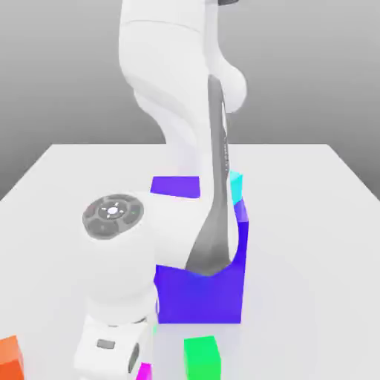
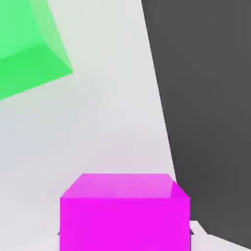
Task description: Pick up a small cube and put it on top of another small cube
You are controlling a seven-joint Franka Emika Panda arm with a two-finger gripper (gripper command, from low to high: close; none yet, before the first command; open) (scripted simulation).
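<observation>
One magenta cube (image 2: 125,223) (bright, too) sits between closed jaws.

Exterior view faces the arm (image 1: 174,82), farther back; close hand view shares magenta cube (image 2: 125,223).

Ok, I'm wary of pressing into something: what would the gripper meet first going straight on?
The magenta cube is already between its fingers; beyond, probably the pale tabletop, though the gap is unclear.
</observation>
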